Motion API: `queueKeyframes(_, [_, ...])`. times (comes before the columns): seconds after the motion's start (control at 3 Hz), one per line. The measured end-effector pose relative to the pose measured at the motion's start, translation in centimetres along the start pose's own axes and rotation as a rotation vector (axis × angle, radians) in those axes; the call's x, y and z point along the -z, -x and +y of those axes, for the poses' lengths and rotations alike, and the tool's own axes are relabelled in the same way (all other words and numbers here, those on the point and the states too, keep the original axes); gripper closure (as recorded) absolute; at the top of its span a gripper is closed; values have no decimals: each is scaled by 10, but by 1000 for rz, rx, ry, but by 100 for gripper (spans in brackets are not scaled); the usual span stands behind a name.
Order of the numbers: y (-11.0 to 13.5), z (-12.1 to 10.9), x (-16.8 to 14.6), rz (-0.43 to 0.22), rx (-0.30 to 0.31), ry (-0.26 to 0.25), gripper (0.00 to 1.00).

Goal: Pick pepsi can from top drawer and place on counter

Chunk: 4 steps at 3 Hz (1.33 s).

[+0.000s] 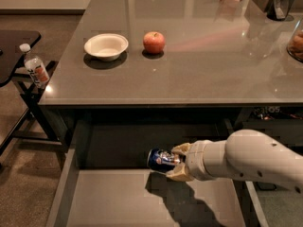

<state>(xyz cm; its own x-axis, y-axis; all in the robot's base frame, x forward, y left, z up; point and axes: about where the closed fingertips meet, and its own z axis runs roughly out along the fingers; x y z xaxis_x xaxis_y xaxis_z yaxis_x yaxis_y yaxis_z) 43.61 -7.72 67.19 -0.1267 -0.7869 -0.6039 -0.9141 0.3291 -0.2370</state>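
The pepsi can [160, 159] is dark blue with a silver end and lies sideways in my gripper [177, 162], which is shut on it from the right. The can hangs a little above the light grey bottom of the open top drawer [118, 200], near the drawer's back and below the counter's front edge. My white arm [246, 160] reaches in from the right. The grey-brown counter [199, 56] spreads above the drawer.
On the counter stand a white bowl [106, 46] and a red apple [154, 42] at the left, a dark container [281, 4] at the far right. A clear plastic bottle [35, 68] stands by a dark side table [16, 51] to the left.
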Motion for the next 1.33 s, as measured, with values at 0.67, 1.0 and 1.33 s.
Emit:
queueKeyframes(0.67, [80, -45, 109, -54, 155, -68, 100])
queueKeyframes(1.0, [124, -82, 168, -75, 227, -126, 100])
queueKeyframes(1.33, [139, -91, 180, -92, 246, -151, 100])
